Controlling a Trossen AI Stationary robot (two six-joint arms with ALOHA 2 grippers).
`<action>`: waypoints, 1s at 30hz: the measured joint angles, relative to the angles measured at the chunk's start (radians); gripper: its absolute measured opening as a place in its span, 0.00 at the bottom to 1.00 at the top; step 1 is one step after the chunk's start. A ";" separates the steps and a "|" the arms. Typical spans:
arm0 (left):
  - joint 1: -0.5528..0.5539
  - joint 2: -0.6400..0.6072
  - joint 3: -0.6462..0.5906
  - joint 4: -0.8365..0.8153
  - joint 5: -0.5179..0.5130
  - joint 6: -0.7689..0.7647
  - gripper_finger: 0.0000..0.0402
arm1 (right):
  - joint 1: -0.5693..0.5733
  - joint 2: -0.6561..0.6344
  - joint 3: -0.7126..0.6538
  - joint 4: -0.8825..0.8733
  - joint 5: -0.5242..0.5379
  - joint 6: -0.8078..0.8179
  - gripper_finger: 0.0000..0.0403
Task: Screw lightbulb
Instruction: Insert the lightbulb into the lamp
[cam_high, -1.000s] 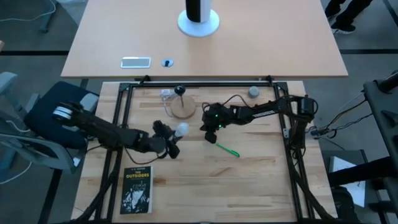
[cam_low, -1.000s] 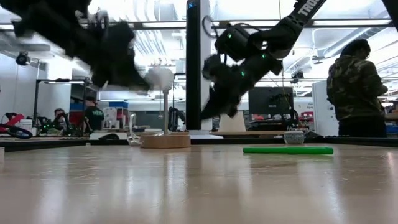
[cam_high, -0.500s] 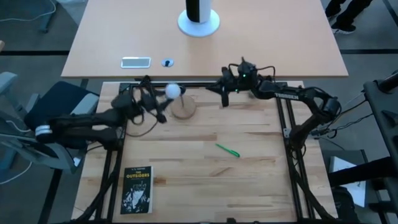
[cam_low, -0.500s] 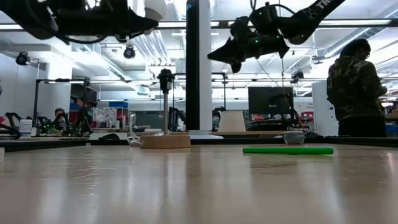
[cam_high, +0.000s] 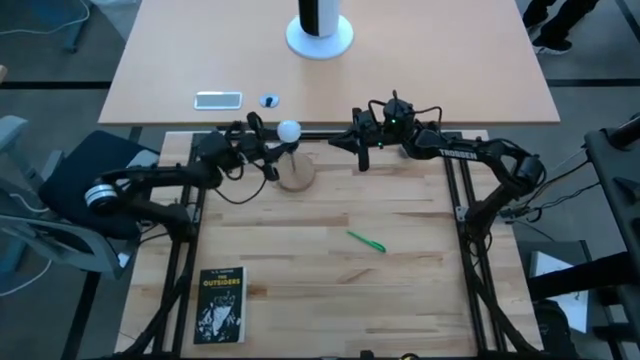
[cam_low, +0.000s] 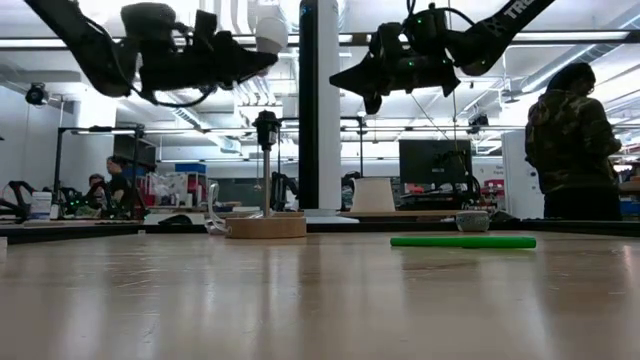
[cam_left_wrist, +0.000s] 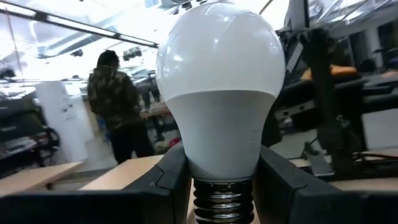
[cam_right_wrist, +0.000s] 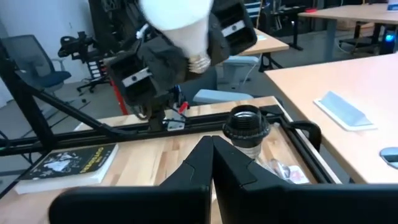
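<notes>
You can read "THE OUTSIDERS" on the book (cam_high: 221, 305) lying on the table (cam_high: 400, 290), and "TRO" is legible on the right arm.

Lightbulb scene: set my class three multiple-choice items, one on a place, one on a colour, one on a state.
1. Where is the lightbulb?
A. In the left tool
B. On the book
C. In the socket

2. What colour is the pen?
A. Red
B. Green
C. Black

3. The right tool is
A. shut, empty
B. gripping the pen
C. wide open

Answers: A, its fingers flank the bulb's neck; B, it lies green on the table; A, its fingers meet with nothing between.
</notes>
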 joint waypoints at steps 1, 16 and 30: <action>0.005 0.017 0.000 0.039 0.022 -0.013 0.29 | 0.000 0.001 0.000 -0.001 0.009 0.001 0.00; 0.153 0.269 0.098 0.473 0.338 -0.362 0.29 | -0.030 0.045 0.114 0.104 0.072 -0.108 0.00; 0.138 0.279 0.142 0.497 0.419 -0.383 0.29 | 0.112 0.058 0.182 0.104 0.053 -0.304 0.03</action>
